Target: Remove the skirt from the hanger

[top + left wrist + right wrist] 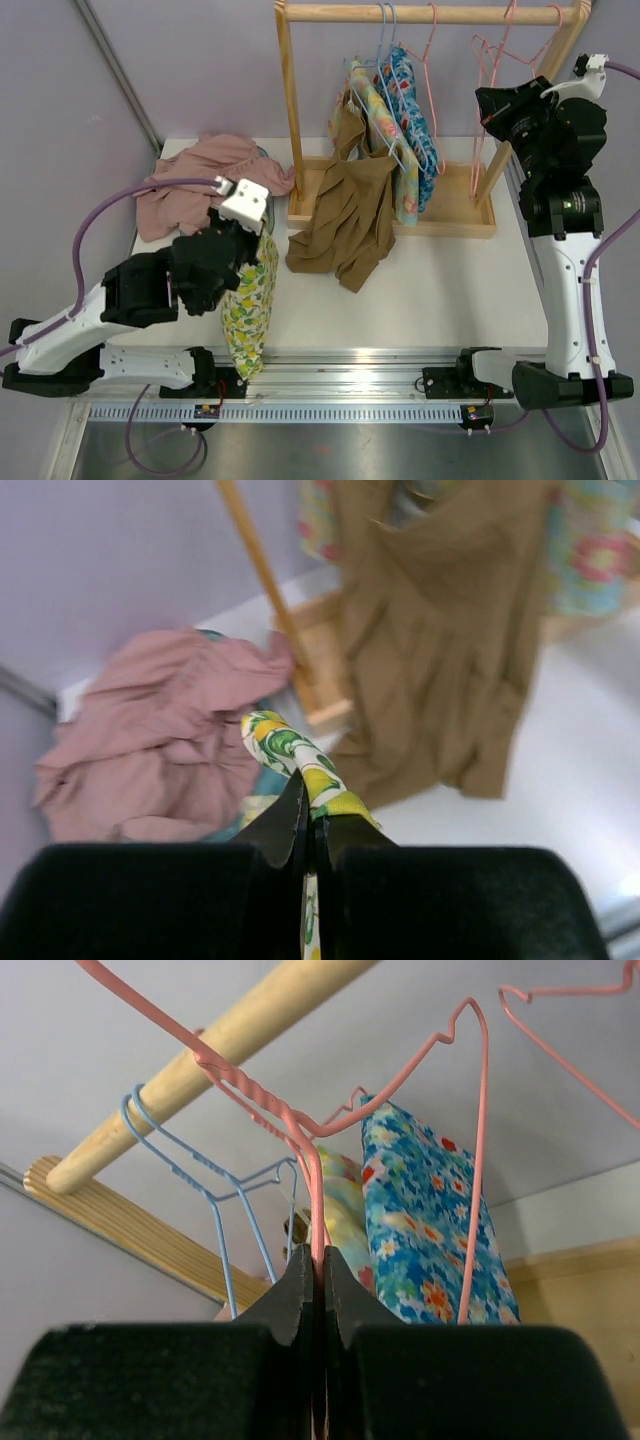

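Note:
The skirt (250,310), yellow with a green lemon print, hangs from my left gripper (255,240) down over the table's front edge. In the left wrist view that gripper (308,815) is shut on a bunched fold of the skirt (298,758). My right gripper (484,108) is up at the rack's right end. In the right wrist view it (318,1260) is shut on the thin wire of a bare pink hanger (300,1135) that hooks over the wooden rod (210,1045). The pink hanger (490,60) carries no cloth.
A wooden rack (292,120) stands at the back with a brown garment (350,215) hanging down in front of its base. Floral garments (410,110) hang on blue and pink hangers. A pink garment (200,185) lies heaped at the table's left rear. A blue hanger (215,1200) hangs left of the held one.

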Motion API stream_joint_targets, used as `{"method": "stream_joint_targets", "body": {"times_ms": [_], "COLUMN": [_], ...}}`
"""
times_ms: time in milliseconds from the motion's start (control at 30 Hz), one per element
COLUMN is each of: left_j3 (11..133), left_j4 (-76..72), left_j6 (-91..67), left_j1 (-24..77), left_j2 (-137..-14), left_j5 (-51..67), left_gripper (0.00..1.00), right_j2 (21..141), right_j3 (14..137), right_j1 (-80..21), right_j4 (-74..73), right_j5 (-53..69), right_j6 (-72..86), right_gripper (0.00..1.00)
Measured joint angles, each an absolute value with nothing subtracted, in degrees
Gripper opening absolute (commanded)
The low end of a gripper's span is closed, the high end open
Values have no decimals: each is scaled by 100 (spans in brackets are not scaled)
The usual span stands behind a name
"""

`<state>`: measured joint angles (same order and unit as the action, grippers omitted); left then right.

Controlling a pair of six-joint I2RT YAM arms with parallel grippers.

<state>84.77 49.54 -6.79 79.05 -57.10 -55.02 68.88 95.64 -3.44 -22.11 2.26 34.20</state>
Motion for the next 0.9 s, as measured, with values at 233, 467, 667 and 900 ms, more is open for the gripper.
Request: {"method": "stream_joint_targets", "body": {"times_ms": [233,467,667,900], "left_j3": [9959,12785,13163,12591], "left_j4": [4311,3927,3553,3446], "left_j6": [655,1083,899,113], "left_j1": [5867,2987,1522,462], "left_j2": [-6145,-8029,-9063,-10324], "left_j5": [-4925,-3642,-2998,-2191], "left_gripper": [0,0,0,13], "right_j2": [7964,8899,8965,8171], "right_j3": [10433,10864,10604,9568], "right_j1": [-187,257,432,491], "right_j4": [-1868,-1831,-1758,-1424], "right_j5": [198,246,279,316], "right_j6": [3369,3481,3605,3673], "right_gripper": [0,0,0,36]}}
